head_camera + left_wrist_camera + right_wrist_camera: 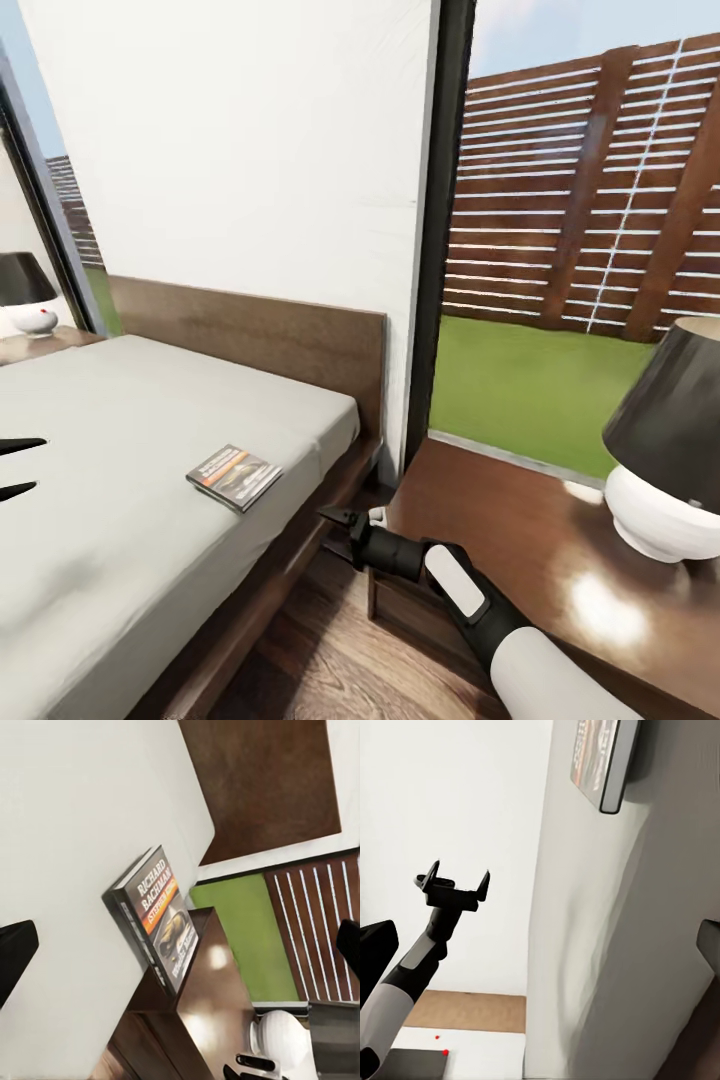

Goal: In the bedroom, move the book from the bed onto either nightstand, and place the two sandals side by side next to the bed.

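Note:
The book (pixel 233 476) lies flat on the bed's light-grey mattress (pixel 120 450), close to its right edge; the left wrist view shows its cover (pixel 154 919) and the right wrist view its edge (pixel 604 761). My left gripper (pixel 25 467) hovers open over the mattress, well left of the book and apart from it; it also appears open in the right wrist view (pixel 460 872). My right gripper (pixel 335 533) is open and empty, above mattress height, beside the bed's right edge. The sandals are out of view.
A lamp (pixel 670 440) with a dark shade and white base stands on the near nightstand. A second nightstand (pixel 45 343) with a like lamp (pixel 25 290) is beyond the bed. Behind are the headboard (pixel 260 335), a white wall and a tall window. Wood floor (pixel 330 660) runs between bed and nightstand.

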Tool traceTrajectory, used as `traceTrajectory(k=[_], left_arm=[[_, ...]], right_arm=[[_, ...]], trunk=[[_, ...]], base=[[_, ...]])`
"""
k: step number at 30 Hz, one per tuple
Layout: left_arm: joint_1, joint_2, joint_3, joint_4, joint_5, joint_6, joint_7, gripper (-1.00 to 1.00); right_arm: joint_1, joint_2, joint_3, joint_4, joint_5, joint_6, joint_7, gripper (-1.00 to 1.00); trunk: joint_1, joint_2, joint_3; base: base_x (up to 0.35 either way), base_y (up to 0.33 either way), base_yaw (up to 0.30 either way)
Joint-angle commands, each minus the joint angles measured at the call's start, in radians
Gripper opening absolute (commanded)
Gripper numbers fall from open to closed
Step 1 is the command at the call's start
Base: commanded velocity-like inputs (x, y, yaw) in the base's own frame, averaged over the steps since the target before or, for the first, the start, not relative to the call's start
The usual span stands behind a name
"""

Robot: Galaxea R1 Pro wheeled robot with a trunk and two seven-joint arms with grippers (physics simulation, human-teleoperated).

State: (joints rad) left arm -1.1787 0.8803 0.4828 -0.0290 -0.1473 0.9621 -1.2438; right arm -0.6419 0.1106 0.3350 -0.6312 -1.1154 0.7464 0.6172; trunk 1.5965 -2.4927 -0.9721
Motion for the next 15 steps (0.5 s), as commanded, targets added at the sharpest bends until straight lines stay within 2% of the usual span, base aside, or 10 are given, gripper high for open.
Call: traceTrajectory(k=[1, 9, 15], left_arm=[[-0.001, 0.0, 0.006, 0.0, -0.011, 0.007, -0.006, 1.0], [0.0, -0.003, 0.007, 0.0, -0.011, 0.001, -0.008, 1.0], [-0.001, -0.018, 0.007, 0.0, -0.012, -0.011, -0.01, 1.0]], right_arm=[[-0.001, 0.0, 0.001, 0.001, -0.003, 0.003, 0.001, 1.0], [-0.001, 0.0, 0.003, 0.001, -0.003, 0.002, 0.001, 1.0], [-0.001, -0.001, 0.008, -0.002, -0.003, 0.001, -0.002, 1.0]], trunk=[[0.0, 0.0, -0.001], [0.0, 0.0, -0.001], [0.0, 0.0, -0.001]], base=[[0.0, 0.0, 0.17], [0.0, 0.0, 0.071], [0.0, 0.0, 0.007]])
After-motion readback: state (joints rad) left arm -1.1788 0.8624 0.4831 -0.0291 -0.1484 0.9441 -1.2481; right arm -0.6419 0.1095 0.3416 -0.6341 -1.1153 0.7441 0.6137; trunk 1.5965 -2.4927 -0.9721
